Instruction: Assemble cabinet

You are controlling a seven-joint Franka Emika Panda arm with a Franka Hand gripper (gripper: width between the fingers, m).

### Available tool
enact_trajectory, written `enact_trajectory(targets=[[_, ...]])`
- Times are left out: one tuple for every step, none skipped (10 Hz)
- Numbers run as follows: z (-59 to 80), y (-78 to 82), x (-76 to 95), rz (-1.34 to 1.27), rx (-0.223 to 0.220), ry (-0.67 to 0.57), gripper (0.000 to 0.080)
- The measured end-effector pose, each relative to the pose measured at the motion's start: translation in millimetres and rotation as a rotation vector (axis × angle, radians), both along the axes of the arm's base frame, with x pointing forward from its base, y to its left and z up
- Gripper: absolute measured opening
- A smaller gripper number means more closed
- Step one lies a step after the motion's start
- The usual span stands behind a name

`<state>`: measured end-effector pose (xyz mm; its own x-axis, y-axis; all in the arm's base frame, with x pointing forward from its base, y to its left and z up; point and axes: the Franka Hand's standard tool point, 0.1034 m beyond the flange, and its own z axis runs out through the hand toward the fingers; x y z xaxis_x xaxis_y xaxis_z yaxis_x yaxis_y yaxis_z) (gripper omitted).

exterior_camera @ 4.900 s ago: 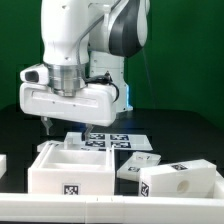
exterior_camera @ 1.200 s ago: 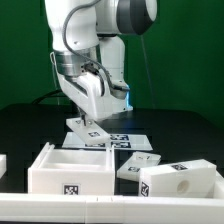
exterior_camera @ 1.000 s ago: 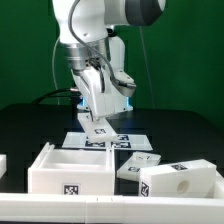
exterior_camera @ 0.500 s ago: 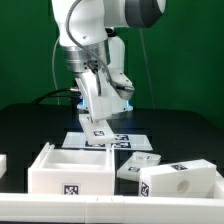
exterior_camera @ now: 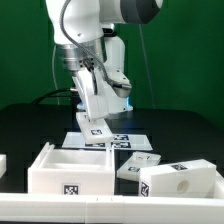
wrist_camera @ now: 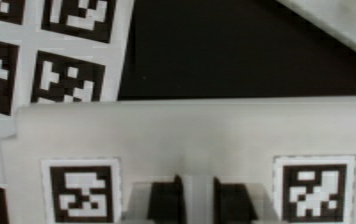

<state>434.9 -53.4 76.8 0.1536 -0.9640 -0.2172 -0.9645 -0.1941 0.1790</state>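
One flat white cabinet panel (exterior_camera: pixel 94 125) hangs in the air, clamped in the gripper (exterior_camera: pixel 90 112), above the marker board (exterior_camera: pixel 128 141) at the back of the black surface (exterior_camera: pixel 190 125). A few seconds ago my arm's hand sat low and level beside that board. Since then it has risen and turned, bringing the panel up with it, and over the last second it has barely shifted. I judge the pick-up done, with the carry toward the other parts next.

In the wrist view, two dark fingers (wrist_camera: pixel 168 200) stand close together, pinching the raised grip on the panel's face midway between two square black-and-white tags. The panel is thin, matte white, and tilted rather than level.

Other cabinet parts rest untouched at the front. An open box (exterior_camera: pixel 70 170) sits toward the exterior view's left. A small block (exterior_camera: pixel 138 166) and a large block (exterior_camera: pixel 182 183) sit toward its right
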Motion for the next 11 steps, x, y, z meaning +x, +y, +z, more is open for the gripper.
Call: enact_trajectory(targets=[[-1.6, -0.6, -0.8, 0.001, -0.002, 0.004, 0.0064], [-8.2, -2.9, -4.0, -0.002, -0.009, 0.019, 0.0064], [-11.5, -4.4, -7.4, -0.028, -0.015, 0.028, 0.0064], [-12.0, -4.5, -12.3, -0.052, -0.021, 0.03, 0.0064], [-11.4, -2.4, -13.1, -0.067, -0.027, 0.04, 0.0064], [-12.2, -1.7, -12.6, -0.058, -0.025, 0.038, 0.0064], [-13.3, -1.8, -13.1, -0.056, -0.026, 0.039, 0.0064], [-13.8, -2.3, -12.2, -0.054, -0.025, 0.031, 0.0064], [-14.3, -2.4, -11.9, -0.053, -0.025, 0.026, 0.0064], [-14.1, -3.9, -10.6, -0.06, -0.024, -0.006, 0.0064], [-8.9, -0.9, -13.3, -0.081, -0.01, 0.012, 0.0064]])
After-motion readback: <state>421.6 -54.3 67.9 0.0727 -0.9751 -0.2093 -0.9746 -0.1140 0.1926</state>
